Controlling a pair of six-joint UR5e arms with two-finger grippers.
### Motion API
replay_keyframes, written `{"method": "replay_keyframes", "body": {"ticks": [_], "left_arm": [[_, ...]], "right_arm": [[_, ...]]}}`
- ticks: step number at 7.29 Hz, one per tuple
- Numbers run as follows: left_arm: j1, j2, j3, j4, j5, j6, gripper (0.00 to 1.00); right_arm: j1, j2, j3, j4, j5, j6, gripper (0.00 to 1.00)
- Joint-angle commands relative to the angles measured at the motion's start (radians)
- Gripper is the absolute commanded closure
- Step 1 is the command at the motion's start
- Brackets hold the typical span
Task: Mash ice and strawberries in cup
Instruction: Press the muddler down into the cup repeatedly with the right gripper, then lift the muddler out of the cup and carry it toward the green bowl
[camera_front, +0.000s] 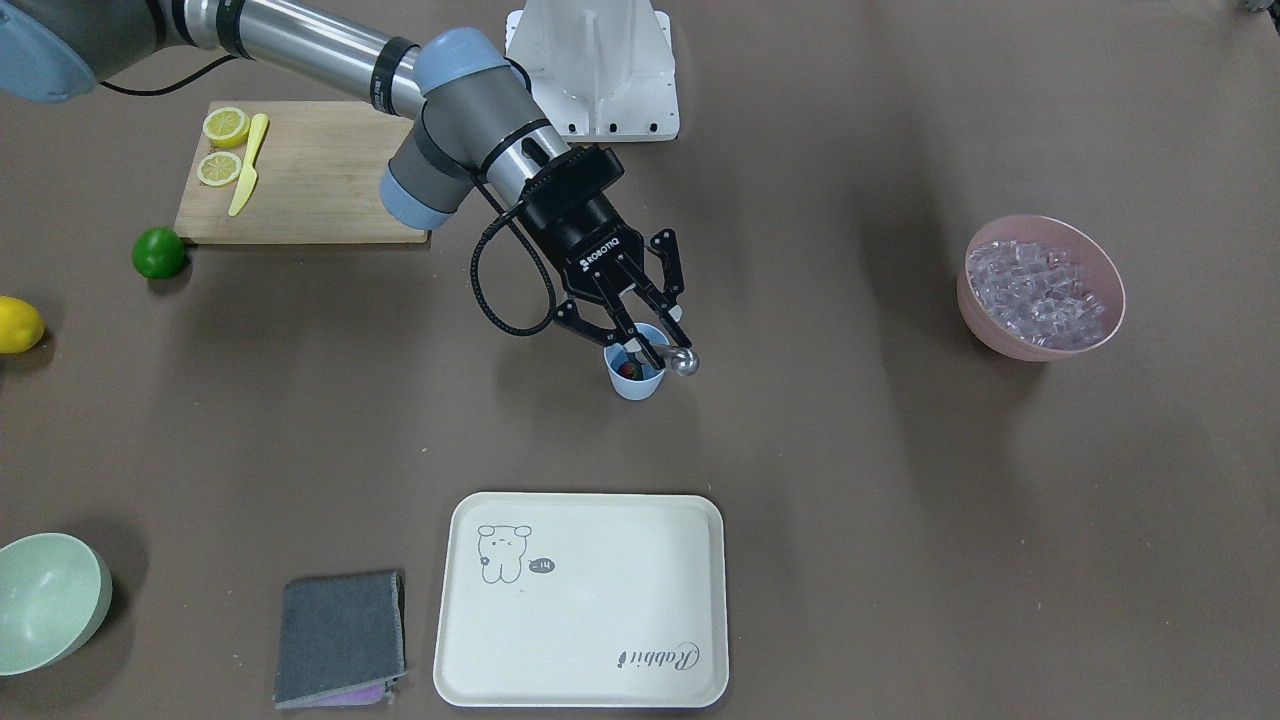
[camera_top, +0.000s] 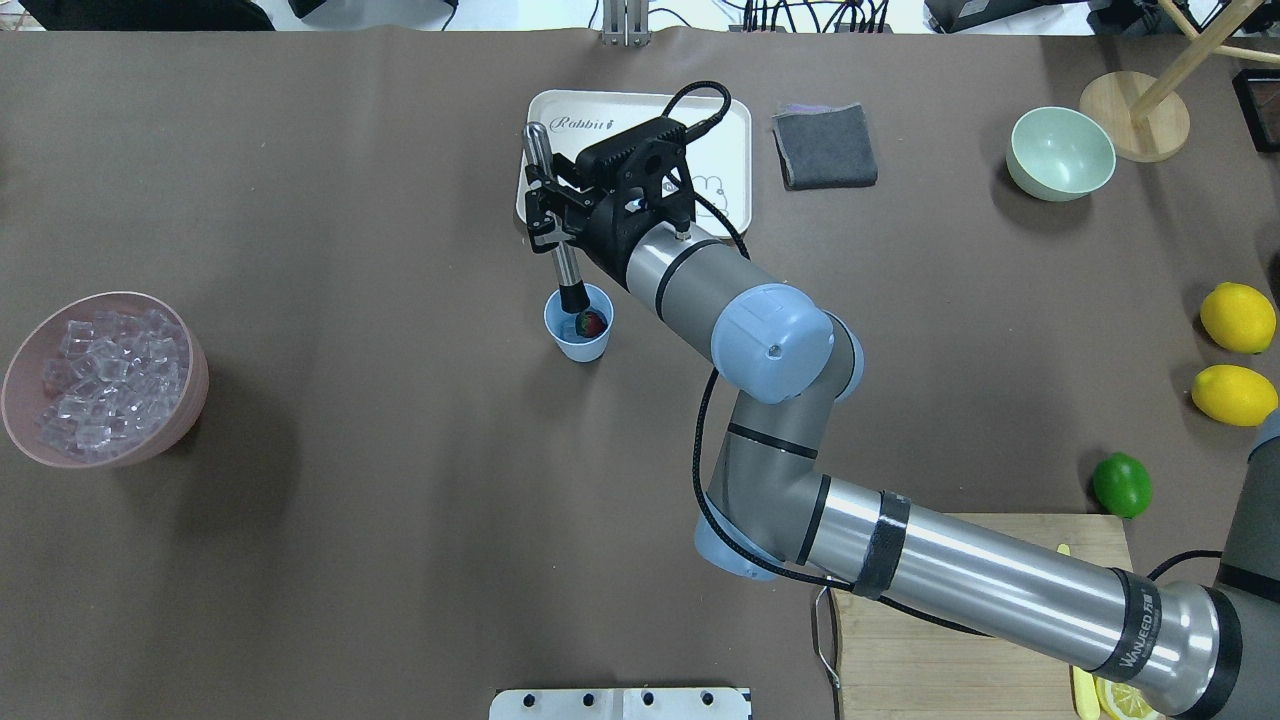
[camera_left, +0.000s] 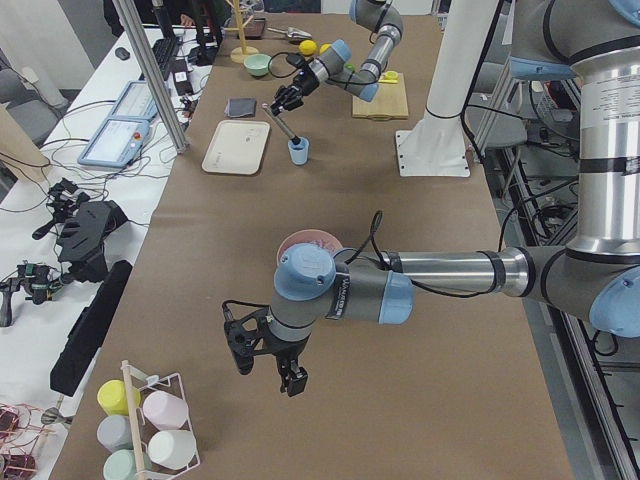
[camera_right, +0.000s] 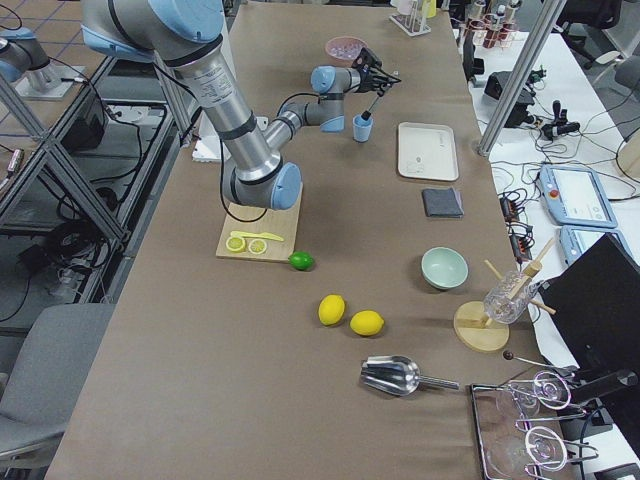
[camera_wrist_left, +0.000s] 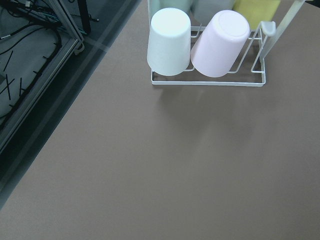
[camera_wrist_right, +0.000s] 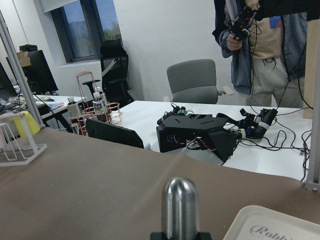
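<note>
The light-blue cup (camera_front: 636, 382) stands mid-table, also in the overhead view (camera_top: 578, 338). A red strawberry (camera_front: 627, 370) lies inside it (camera_top: 594, 323); I cannot tell whether ice is in the cup. My right gripper (camera_front: 660, 343) hangs over the cup, shut on a metal muddler (camera_top: 560, 235) that is tilted, with its black end down in the cup. The ice (camera_front: 1040, 288) fills the pink bowl (camera_front: 985, 338). My left gripper (camera_left: 268, 358) shows only in the exterior left view, far from the cup; it is open.
A white tray (camera_front: 580, 600), a grey cloth (camera_front: 340, 635) and a pale green bowl (camera_front: 45, 600) lie beyond the cup. A cutting board (camera_front: 310, 190) with lemon slices, a lime (camera_front: 158, 252) and a lemon (camera_front: 15, 325) are on the robot's right. A cup rack (camera_wrist_left: 207, 82) shows below the left wrist.
</note>
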Motion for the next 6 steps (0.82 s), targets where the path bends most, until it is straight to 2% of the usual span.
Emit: {"method": "replay_keyframes", "body": {"ticks": [1, 3, 5, 6], "left_arm": [[0.001, 0.000, 0.000, 0.000, 0.000, 0.000, 0.04], [-0.001, -0.004, -0.004, -0.001, 0.000, 0.002, 0.04], [-0.001, -0.004, -0.050, -0.003, 0.000, -0.001, 0.04], [-0.001, -0.006, -0.078, -0.010, 0.000, 0.003, 0.04]], "right_arm": [[0.047, 0.014, 0.044, 0.001, 0.002, 0.009, 1.00], [0.103, 0.022, 0.058, -0.011, 0.031, 0.014, 1.00], [0.149, 0.006, 0.121, -0.173, 0.058, 0.015, 1.00], [0.194, -0.045, 0.144, -0.182, 0.058, 0.017, 1.00]]}}
